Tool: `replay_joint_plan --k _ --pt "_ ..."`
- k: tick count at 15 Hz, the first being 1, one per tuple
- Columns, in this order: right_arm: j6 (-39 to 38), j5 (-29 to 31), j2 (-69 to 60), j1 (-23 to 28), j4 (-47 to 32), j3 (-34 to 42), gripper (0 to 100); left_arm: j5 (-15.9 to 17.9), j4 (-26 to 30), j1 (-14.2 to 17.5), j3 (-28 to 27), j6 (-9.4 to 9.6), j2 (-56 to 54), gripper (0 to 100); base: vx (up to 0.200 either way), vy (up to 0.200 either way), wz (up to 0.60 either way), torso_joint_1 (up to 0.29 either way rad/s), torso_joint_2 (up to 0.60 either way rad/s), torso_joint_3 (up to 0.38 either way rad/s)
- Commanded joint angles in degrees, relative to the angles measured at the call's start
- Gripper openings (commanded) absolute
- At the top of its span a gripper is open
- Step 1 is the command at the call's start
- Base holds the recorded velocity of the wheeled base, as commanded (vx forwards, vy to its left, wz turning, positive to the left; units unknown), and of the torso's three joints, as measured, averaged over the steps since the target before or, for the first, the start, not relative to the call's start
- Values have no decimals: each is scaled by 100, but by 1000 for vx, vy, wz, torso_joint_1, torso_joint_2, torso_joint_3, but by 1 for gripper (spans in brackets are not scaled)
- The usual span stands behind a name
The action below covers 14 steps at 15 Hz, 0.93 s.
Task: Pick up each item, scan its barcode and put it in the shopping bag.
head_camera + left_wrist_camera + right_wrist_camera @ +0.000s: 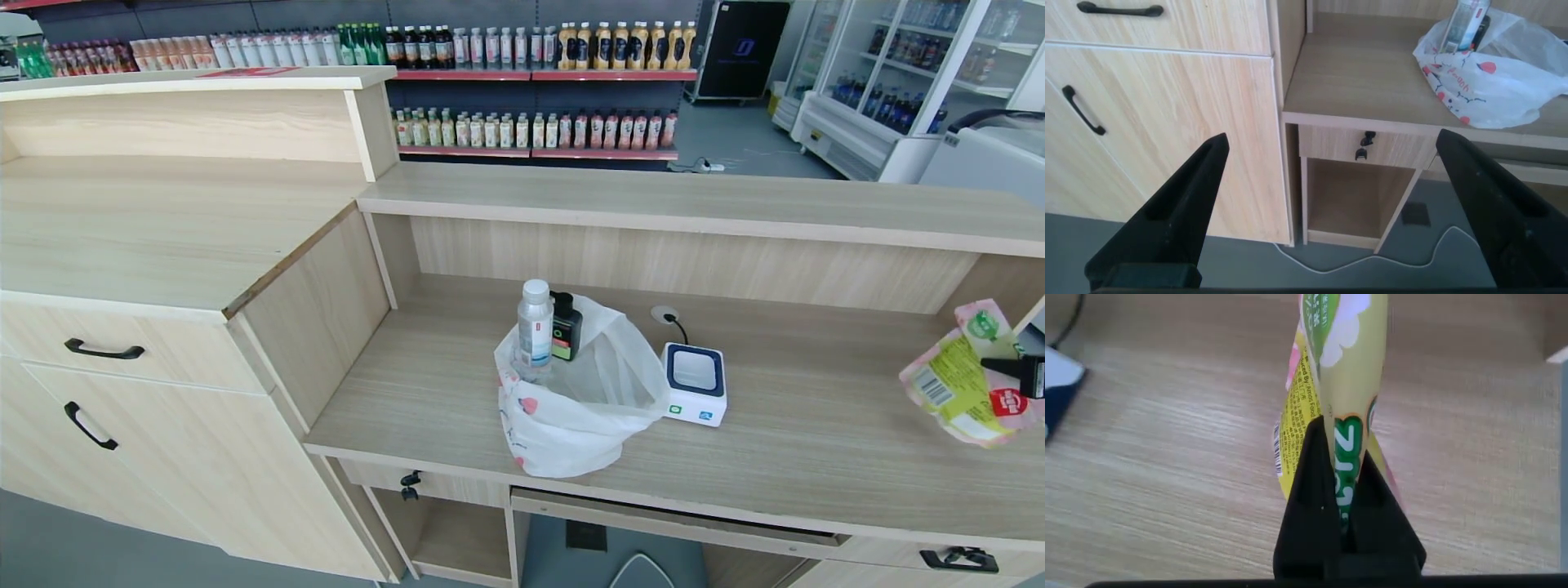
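Partly hidden behind right claw (1339, 453): snack packet (1343, 343).

The counter (816, 441) is pale wood, smooth and matt. The shopping bag (571, 433) on it is thin, crinkly white plastic. Beside the bag, the scanner (695, 382) is smooth, shiny plastic. The snack packet (951, 392) looks glossy.
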<state>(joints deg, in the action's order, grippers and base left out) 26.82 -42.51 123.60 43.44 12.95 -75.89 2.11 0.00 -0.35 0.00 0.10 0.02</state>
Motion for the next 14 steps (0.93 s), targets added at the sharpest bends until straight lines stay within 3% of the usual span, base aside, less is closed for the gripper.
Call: replay_joint_plan --k 1,7,9,13,14 --pt "-265 -785 -1005 -81 -161 136 0 0 0 0 0 -1 6 100 0 0 0 0 0 0" --pt "-1583 -4072 -3474 -283 -460 1076 0 0 0 0 0 -1 6 100 0 0 0 0 0 0" --pt "-2181 -4477 -3966 -459 -451 1269 0 0 0 0 0 -1 6 100 0 0 0 0 0 0" --pt "-3227 -4494 -4898 -1267 -460 1691 0 0 0 0 0 -1 6 100 0 0 0 0 0 0" --pt "-3429 -4485 -5267 -1742 -468 1876 0 0 0 0 0 -1 6 100 0 0 0 0 0 0"
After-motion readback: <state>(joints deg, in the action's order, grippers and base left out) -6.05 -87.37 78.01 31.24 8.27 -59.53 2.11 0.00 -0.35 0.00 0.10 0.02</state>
